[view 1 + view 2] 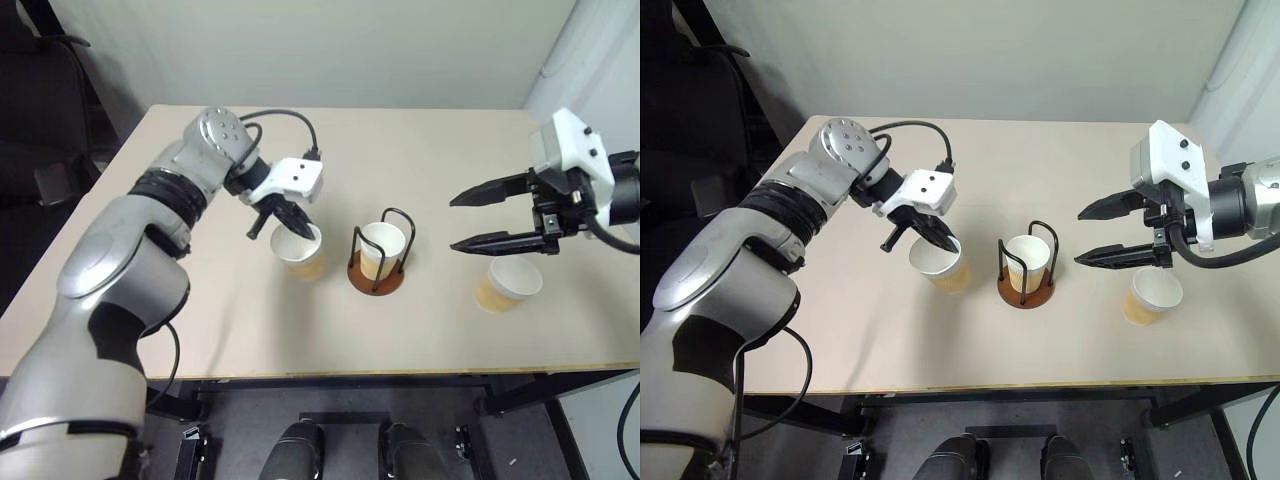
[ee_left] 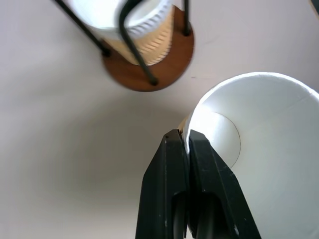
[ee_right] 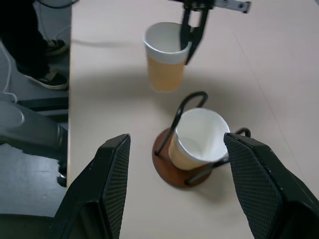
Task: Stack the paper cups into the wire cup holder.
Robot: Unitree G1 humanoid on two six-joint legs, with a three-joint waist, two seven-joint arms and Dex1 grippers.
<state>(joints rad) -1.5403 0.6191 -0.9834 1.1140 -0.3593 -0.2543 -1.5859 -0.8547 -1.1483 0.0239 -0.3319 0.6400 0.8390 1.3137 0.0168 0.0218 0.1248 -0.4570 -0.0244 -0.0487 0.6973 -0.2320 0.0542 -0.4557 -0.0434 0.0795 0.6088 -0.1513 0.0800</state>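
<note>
Frame centre: the left gripper [image 1: 289, 222] pinches the rim of one paper cup [image 1: 299, 250], just left of the wire cup holder [image 1: 378, 262] holding a second cup [image 1: 382, 247]. At right, the right gripper [image 1: 461, 221] gapes wide above the third cup [image 1: 509, 284], near the table [image 1: 450, 150] edge.

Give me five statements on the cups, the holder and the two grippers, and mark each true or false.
1. The left gripper is shut on the rim of a paper cup. True.
2. The wire cup holder is empty. False: one cup already sits in it.
3. The right gripper is open and holds nothing. True.
4. The third cup lies tipped on its side. False: it stands upright on the table.
5. The gripped cup is to the left of the holder. True.
</note>
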